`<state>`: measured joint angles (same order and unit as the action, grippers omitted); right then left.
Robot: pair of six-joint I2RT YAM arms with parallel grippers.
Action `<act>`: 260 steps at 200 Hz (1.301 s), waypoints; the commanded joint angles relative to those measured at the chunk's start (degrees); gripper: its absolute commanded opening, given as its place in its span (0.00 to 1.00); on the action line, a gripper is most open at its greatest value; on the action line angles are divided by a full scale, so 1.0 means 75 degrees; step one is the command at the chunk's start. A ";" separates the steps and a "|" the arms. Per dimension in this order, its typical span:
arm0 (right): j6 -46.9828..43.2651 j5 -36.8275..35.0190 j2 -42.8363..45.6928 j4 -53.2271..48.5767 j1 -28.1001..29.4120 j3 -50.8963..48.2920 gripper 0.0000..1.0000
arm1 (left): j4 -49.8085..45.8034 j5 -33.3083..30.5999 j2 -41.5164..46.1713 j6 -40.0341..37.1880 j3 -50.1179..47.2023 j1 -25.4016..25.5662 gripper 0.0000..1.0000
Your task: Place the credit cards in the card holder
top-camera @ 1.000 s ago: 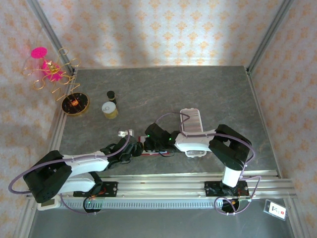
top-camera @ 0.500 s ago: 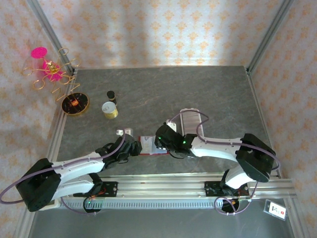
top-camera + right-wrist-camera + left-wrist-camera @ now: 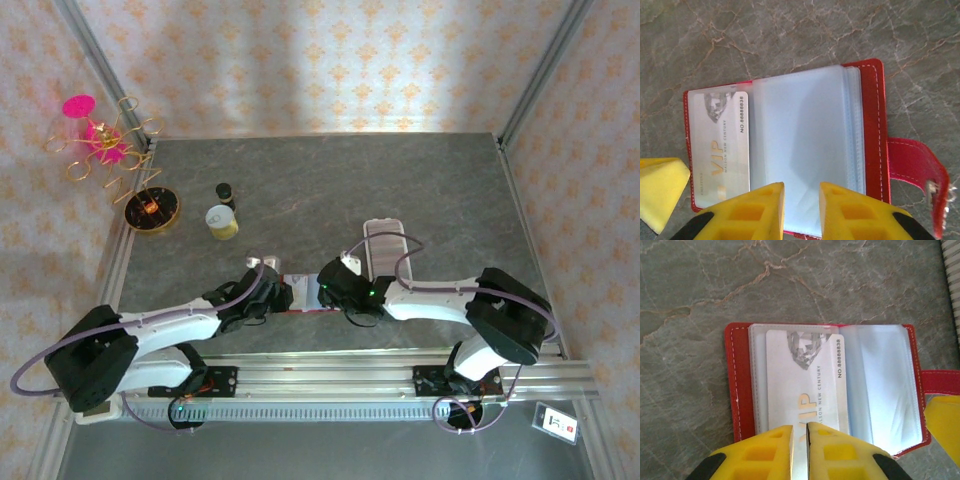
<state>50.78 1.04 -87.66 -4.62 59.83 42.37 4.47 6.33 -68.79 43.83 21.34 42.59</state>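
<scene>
Leather-like red wallet [image 3: 737,390] lies open mid-frame on veined grey stone [image 3: 690,290], with a glossy rectangular card [image 3: 805,380] on its left page. Left pincer [image 3: 799,450] is nearly together at the card's lower edge, and whether it clamps the card cannot be told. The right pincer [image 3: 801,205] is slightly apart over clear sleeves [image 3: 800,140].

Red leather-like card holder [image 3: 737,390], glossy plastic sleeves [image 3: 885,385], marbled table [image 3: 690,290].

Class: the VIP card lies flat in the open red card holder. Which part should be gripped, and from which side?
Probably the short end by the VIP lettering, nearest the left tool, approached from that near side. The VIP card is thin and lies flat on the card holder, with sleeves along one long side, so that end offers the freest edge.
</scene>
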 commanded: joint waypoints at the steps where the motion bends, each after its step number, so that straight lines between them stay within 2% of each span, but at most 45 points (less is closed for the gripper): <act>1: 0.0153 -0.0114 -0.0113 -0.0028 0.0050 0.0032 0.27 | 0.0235 0.0097 -0.0121 -0.0120 0.0099 -0.0033 0.15; 131: 0.0190 0.0204 -0.0724 0.0212 0.0117 0.0163 0.39 | 0.0412 0.0094 -0.0308 0.0143 -0.0489 0.0020 0.11; 260: 0.0377 0.0745 -0.1037 0.1171 0.0126 0.0373 0.41 | 0.0473 0.0139 -0.0014 0.0389 -0.0660 0.0121 0.10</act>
<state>52.38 5.41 -93.80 2.42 60.36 44.01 8.69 7.09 -69.76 45.39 17.89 43.13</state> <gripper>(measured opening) 0.411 0.106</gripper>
